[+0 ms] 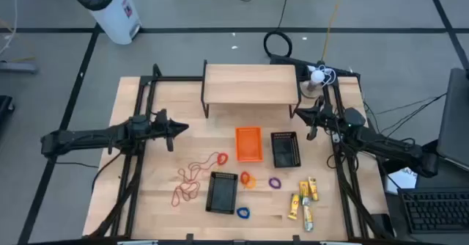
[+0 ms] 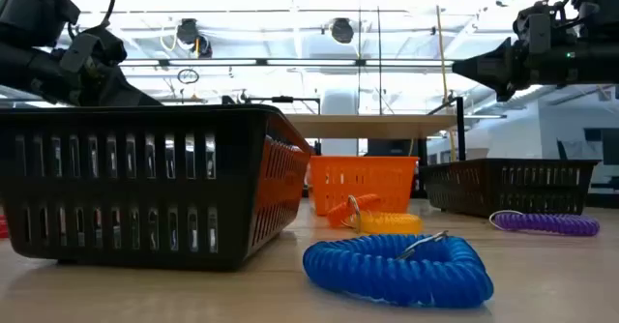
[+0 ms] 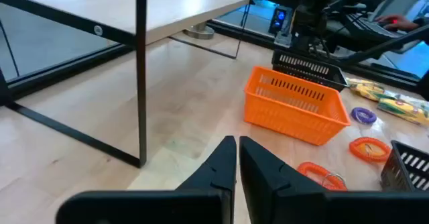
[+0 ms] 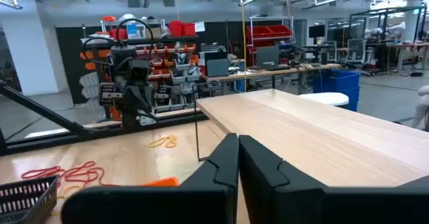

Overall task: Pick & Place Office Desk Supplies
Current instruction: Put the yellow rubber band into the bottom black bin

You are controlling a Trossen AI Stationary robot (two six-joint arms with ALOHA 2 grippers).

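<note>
Baskets: orange basket (image 1: 248, 144), two black baskets (image 1: 285, 149) (image 1: 222, 191) hold nothing; both pincers (image 1: 181, 128) (image 1: 296, 114) closed, holding nothing.

Pale wood table (image 1: 161, 201), smooth, matt, with visible grain. At its twelve o'clock, a small shelf (image 1: 250, 82) of matching wood on thin black metal legs. Toward the centre, one orange basket (image 1: 248, 144) and two black baskets (image 1: 221, 192) of slotted, slightly shiny plastic. Blue coil (image 2: 397, 267) at six o'clock looks glossy plastic.
</note>
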